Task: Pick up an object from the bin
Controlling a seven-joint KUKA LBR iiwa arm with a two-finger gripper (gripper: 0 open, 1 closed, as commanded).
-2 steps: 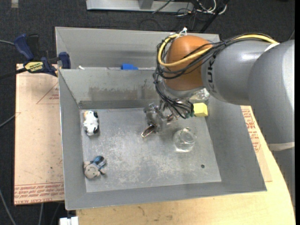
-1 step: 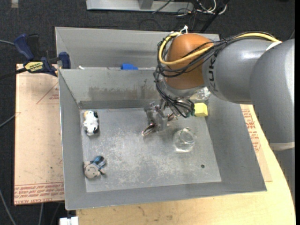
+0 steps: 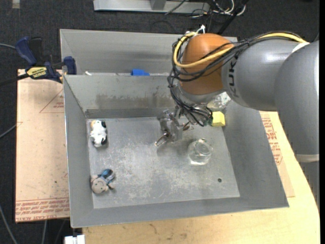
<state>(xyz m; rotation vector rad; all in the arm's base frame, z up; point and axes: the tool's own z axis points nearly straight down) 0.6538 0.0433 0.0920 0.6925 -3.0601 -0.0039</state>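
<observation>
The grey arm (image 3: pixel 274 75) comes in from the right of the camera view and bends down over the far half of the bin (image 3: pixel 152 212). Its wrist is capped by a rounded orange cover (image 3: pixel 203 60) with yellow and black cables (image 3: pixel 179 52) looped around it. Below that cover the metal gripper (image 3: pixel 165 136) hangs down, tilted toward the lower left of the view, low over a bare stretch of the bin floor near the foot of the back wall. Whether it is parted or closed cannot be told from this angle, nor whether it has hold of anything. The thing nearest to it is a clear cup (image 3: pixel 199 152), which stands just to the gripper's right and a little nearer the camera, apart from it. A small yellow block (image 3: pixel 218 119) lies farther to the gripper's right, close under the wrist. Well off to the gripper's left, by the left wall, lies a black-and-white cow toy (image 3: pixel 98 133). About as far left but toward the near wall lies a small tan and blue toy figure (image 3: pixel 102 182). Behind the gripper, at the top of the back wall, a blue thing (image 3: pixel 140 72) peeks out; its kind cannot be made out.
</observation>
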